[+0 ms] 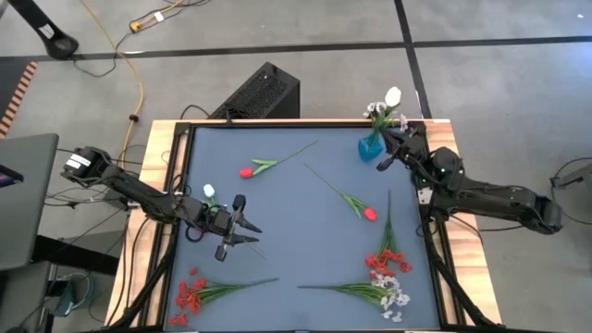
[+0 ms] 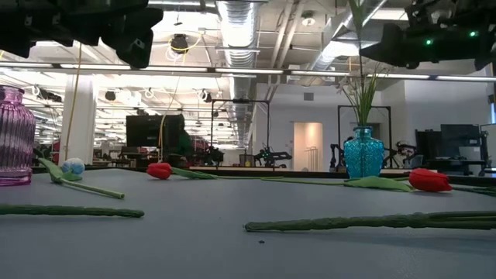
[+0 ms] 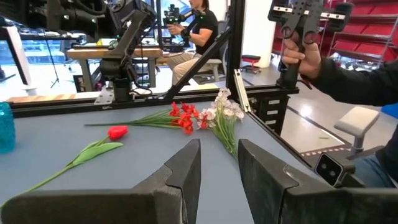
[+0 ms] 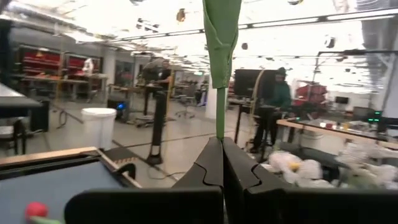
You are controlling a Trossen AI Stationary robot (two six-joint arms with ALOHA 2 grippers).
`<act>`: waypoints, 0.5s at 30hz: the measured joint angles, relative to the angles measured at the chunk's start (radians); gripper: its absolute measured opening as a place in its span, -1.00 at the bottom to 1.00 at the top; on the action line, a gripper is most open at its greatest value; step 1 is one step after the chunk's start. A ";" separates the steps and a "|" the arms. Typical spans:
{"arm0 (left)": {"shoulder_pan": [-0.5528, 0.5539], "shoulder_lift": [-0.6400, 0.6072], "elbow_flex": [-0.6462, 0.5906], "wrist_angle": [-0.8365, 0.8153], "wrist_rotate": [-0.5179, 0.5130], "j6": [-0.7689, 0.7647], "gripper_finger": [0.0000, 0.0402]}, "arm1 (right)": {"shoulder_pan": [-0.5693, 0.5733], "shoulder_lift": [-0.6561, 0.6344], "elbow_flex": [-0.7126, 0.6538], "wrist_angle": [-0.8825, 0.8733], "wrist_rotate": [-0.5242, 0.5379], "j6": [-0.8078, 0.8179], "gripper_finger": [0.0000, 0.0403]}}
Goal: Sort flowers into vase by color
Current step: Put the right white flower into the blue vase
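Left pincer (image 1: 248,231): it is hanging over the left side of the bench (image 1: 296,194), and its two fingers are standing a little apart with nothing between them.
White tulip (image 1: 209,191): it is lying on the bench just beside the left arm, behind the fingertips.
Right pincer (image 1: 387,157): it is sitting at the far right corner, right beside the blue vase (image 1: 371,146), and it is squeezing a thin green stem (image 4: 221,74).
Blue vase: it is holding some small white blossoms.
Pink vase (image 2: 15,136): it is standing at the bench's edge in the low view.
Red tulips: one (image 1: 247,172) is lying in the far middle, one (image 1: 369,214) is lying nearer the right side.
Red blossom bunch (image 1: 191,296): it is lying at the near left.
Red and white bunches (image 1: 387,277): they are lying together at the near right, well apart from both pincers.
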 joint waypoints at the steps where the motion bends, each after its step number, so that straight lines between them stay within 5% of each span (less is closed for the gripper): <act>1: 0.000 0.000 0.000 -0.001 0.000 0.000 -0.52 | -0.010 0.000 0.000 0.010 0.000 0.000 -0.92; 15: 0.000 0.000 0.000 -0.003 -0.002 0.018 -0.52 | -0.081 0.116 -0.001 0.120 -0.003 0.010 -0.92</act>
